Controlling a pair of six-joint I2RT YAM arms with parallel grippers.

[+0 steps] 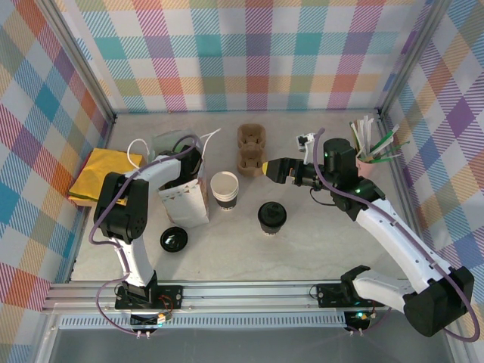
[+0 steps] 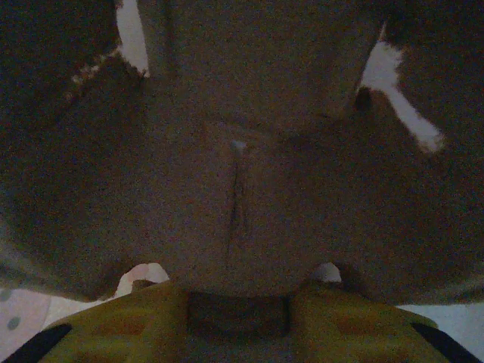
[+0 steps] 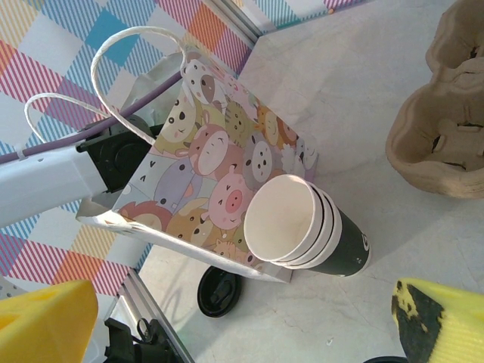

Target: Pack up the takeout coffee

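Above mid-tabletop (image 1: 302, 246), my right pincer (image 1: 271, 169) hangs wide open, empty. Takeout coffee (image 1: 272, 217) stands upright, lidded, just nearward toward arm bases. Right arm nearer, I judge. Left pincer (image 1: 187, 172) sunk in paper bag (image 1: 189, 208); partly open.

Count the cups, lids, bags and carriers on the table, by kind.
Takeout coffee: 1
Stack of open cups: 1
Loose black lid: 1
Printed paper bag: 1
Cardboard cup carrier: 1
Total: 5
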